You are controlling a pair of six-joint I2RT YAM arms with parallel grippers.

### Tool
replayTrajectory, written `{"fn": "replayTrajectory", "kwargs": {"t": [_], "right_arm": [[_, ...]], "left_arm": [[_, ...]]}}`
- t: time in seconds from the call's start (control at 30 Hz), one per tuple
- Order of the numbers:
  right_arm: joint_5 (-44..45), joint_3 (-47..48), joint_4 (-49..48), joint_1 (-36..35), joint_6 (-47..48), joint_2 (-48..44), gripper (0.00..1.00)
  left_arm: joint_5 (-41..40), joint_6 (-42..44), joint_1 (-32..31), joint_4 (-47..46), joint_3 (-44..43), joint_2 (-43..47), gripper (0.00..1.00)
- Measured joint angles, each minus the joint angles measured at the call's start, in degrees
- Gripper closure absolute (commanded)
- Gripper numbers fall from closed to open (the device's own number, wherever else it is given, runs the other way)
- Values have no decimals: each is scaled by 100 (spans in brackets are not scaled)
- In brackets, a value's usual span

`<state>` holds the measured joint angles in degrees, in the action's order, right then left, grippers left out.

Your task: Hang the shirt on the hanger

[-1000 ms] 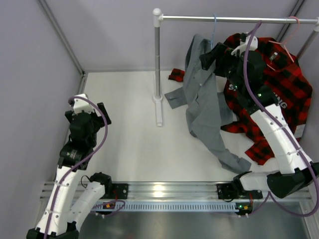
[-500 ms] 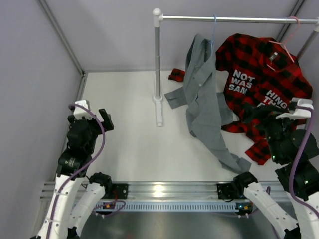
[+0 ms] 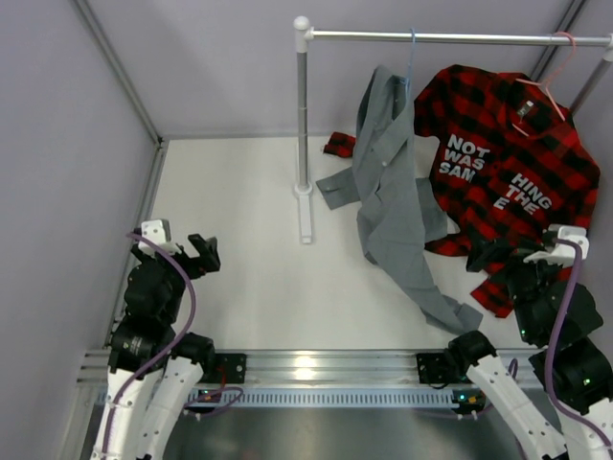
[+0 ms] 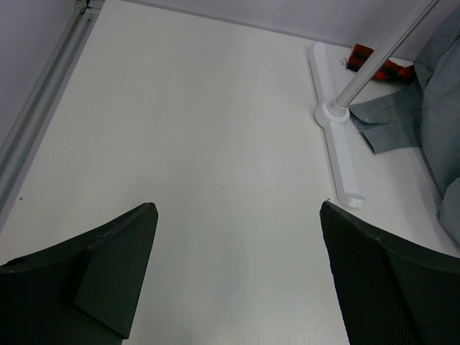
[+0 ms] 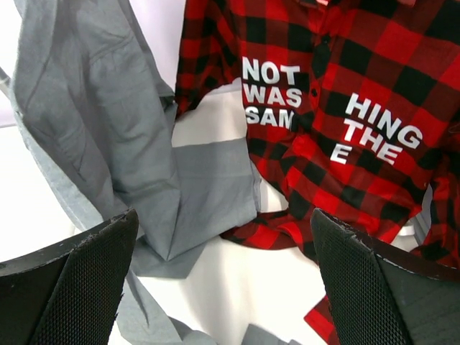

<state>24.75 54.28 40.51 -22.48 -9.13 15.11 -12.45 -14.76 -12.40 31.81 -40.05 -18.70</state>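
In the top view, the grey-green shirt (image 3: 388, 182) hangs near the top middle of the frame, by the light-blue hanger (image 3: 411, 53) on the rail (image 3: 460, 37). Its bottom end lies on the white desk (image 3: 249, 211). The red plaid shirt (image 3: 508, 153) is on its right. Only this view shows the hanger. The left wrist view shows just a bit of the shirt at its right edge. The left tool (image 4: 236, 210) and the right tool (image 5: 223, 215) both have their fingers wide apart and hold nothing.
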Motion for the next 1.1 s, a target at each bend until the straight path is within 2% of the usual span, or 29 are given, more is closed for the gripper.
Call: {"fn": "replayTrajectory", "kwargs": {"t": [0.33,1.1], "right_arm": [[-28,-291,201,0,-2,20,1],[-192,-291,238,0,-7,225,1]], "left_arm": [[22,-37,-2,-2,11,109,2],[306,-63,-39,-2,44,-35,2]]}}
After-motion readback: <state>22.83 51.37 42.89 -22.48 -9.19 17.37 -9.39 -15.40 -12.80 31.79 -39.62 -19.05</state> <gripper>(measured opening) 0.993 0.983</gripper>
